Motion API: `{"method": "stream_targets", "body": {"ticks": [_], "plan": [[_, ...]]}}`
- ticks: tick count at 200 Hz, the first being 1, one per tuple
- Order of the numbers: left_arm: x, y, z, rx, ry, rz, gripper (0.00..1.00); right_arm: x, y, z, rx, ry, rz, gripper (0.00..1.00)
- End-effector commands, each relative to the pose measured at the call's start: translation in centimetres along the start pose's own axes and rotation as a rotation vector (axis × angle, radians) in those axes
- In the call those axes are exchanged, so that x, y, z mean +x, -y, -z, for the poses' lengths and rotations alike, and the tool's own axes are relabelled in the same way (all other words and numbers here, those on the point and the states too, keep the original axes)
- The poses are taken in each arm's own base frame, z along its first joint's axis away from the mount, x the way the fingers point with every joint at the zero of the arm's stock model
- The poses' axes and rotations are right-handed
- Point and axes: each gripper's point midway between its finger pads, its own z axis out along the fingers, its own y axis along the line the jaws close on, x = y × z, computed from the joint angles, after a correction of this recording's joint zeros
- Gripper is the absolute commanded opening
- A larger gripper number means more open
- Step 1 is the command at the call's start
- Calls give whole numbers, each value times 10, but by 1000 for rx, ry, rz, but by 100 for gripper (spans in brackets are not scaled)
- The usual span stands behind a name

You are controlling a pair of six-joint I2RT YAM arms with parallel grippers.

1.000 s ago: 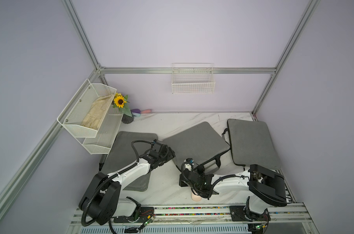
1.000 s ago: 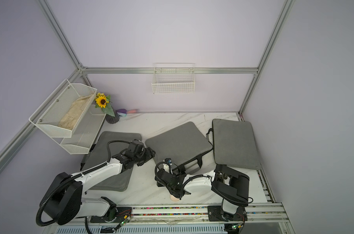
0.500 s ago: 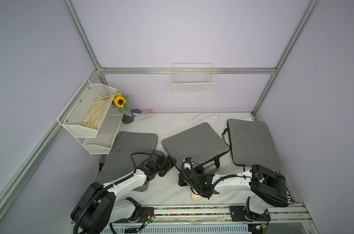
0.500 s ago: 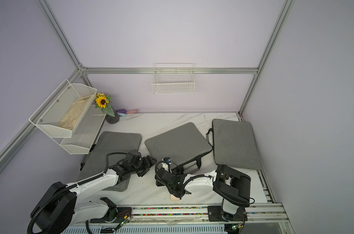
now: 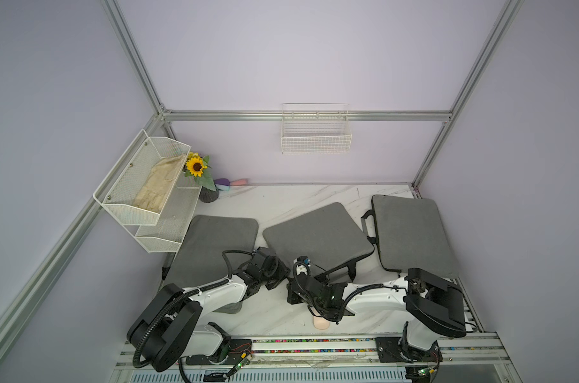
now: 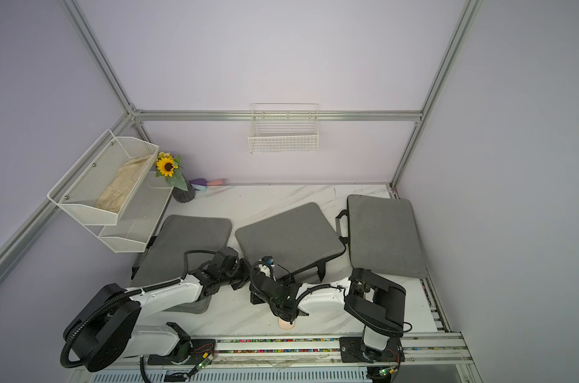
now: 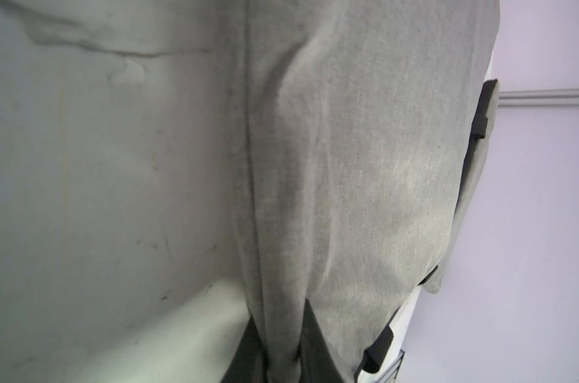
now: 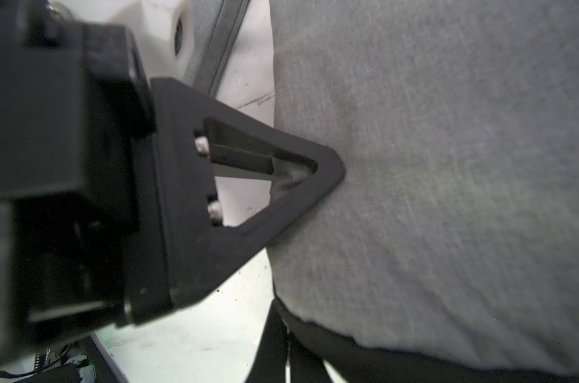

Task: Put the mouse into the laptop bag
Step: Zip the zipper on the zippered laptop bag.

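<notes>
The laptop bag (image 5: pixel 318 233) is the middle one of three grey bags on the marble table. My left gripper (image 5: pixel 280 270) is at its front left corner, shut on a fold of its grey fabric (image 7: pixel 281 331). In the right wrist view that left gripper's finger (image 8: pixel 248 205) presses against the bag (image 8: pixel 447 165). My right gripper (image 5: pixel 306 277) sits just to the right of it, shut on the bag's dark front edge (image 8: pixel 314 335). The mouse (image 5: pixel 321 324), pale pink, lies near the table's front edge, partly under my right arm; it also shows as the mouse (image 6: pixel 285 324).
Another grey bag (image 5: pixel 215 245) lies to the left under my left arm, and a third (image 5: pixel 410 232) at the right. A white wire shelf (image 5: pixel 148 185) and a sunflower vase (image 5: pixel 203 185) stand at the back left. A wire basket (image 5: pixel 316 132) hangs on the back wall.
My left gripper moved down and toward the front along the middle bag's left edge, to its front left corner, and shut on its fabric. The right gripper has moved a little left and slightly up, with the bag's edge.
</notes>
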Motion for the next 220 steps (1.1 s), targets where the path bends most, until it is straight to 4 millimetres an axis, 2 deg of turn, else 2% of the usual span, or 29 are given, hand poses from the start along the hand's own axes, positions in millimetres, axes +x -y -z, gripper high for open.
{"method": "stream_targets", "body": {"ticks": [1, 15, 35, 52, 71, 90, 111, 142, 159, 168, 192, 220], "plan": [[-17, 2, 6, -70, 71, -26, 4, -9, -10, 7, -36, 32, -34, 0], [-25, -3, 9, -101, 107, -25, 0, -5, 2, 9, -1, 39, -39, 0], [-37, -1, 14, -113, 132, -51, 0, 0, 29, 9, 83, 41, -66, 0], [-44, 2, 17, -117, 148, -78, 0, 7, 63, 10, 193, 47, -114, 0], [-49, 8, 18, -99, 163, -104, 0, 6, 89, 15, 260, 68, -153, 0], [-57, 10, 22, -104, 186, -121, 0, 2, 102, 20, 284, 85, -176, 0], [-75, 14, 29, -110, 251, -150, 0, -2, 116, 24, 305, 90, -202, 0], [-100, 26, 28, -97, 258, -170, 0, -10, 137, 38, 348, 123, -244, 0], [-114, 39, 28, -77, 228, -180, 0, -14, 151, 45, 374, 138, -267, 0], [-119, 37, 19, -99, 205, -187, 0, -15, 160, 47, 390, 140, -285, 0], [-140, 44, 13, -115, 192, -192, 0, -17, 172, 51, 432, 143, -293, 0], [-162, 36, 10, -140, 171, -171, 0, -19, 186, 55, 515, 156, -279, 0]]}}
